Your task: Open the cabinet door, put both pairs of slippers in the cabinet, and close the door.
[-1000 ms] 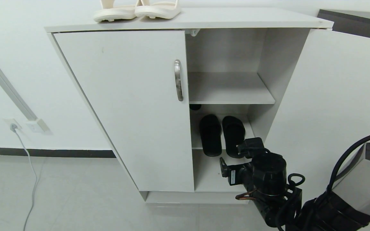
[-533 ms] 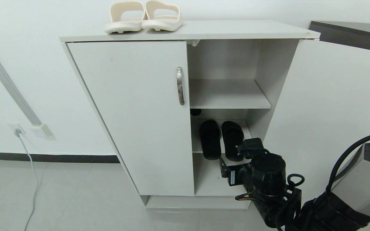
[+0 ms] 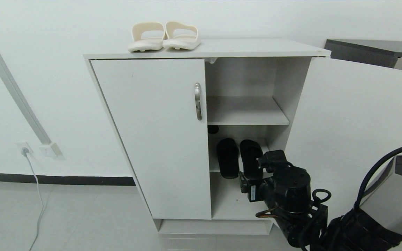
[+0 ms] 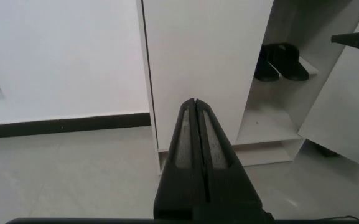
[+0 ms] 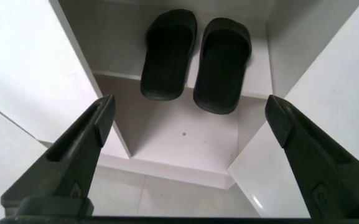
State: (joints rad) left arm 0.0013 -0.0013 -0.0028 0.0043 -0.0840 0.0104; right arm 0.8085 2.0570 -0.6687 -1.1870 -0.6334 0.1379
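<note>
Wall (image 3: 47,87) white, floor (image 3: 65,216) grey tile.

Cabinet (image 3: 256,47) white, against the wall. Right door (image 3: 354,118) swung wide open. Left door (image 3: 152,132) closed.

The open right half has an upper shelf (image 3: 246,111), a middle shelf (image 3: 213,166) and a bottom bay (image 3: 225,202).

Dark-topped unit (image 3: 378,48) behind the open door, at the right.

Right gripper (image 5: 190,102): released, jaws spread wide, nothing between them. It sits in front of the open half at about bottom-bay height, just below the middle shelf's edge. Apart from the black slippers, which its wrist view sees beyond the gap.

Left gripper (image 4: 195,106): clenched, fingers pressed flat together, holding nothing. It sits back from the cabinet, above the floor, pointing at the closed left door.

Black slippers (image 3: 228,158): on the middle shelf, side by side, just beside each other. Near ends stick out over the shelf's front edge.

Cream slippers (image 3: 146,36): on the cabinet top, above the left door, side by side and touching, near the front edge.

Handle (image 3: 197,101): metal, vertical, on the left door's inner edge.

Conduit (image 3: 9,83) runs diagonally down the wall at left to an outlet (image 3: 23,150). A cable (image 3: 38,202) hangs from it to the floor.
</note>
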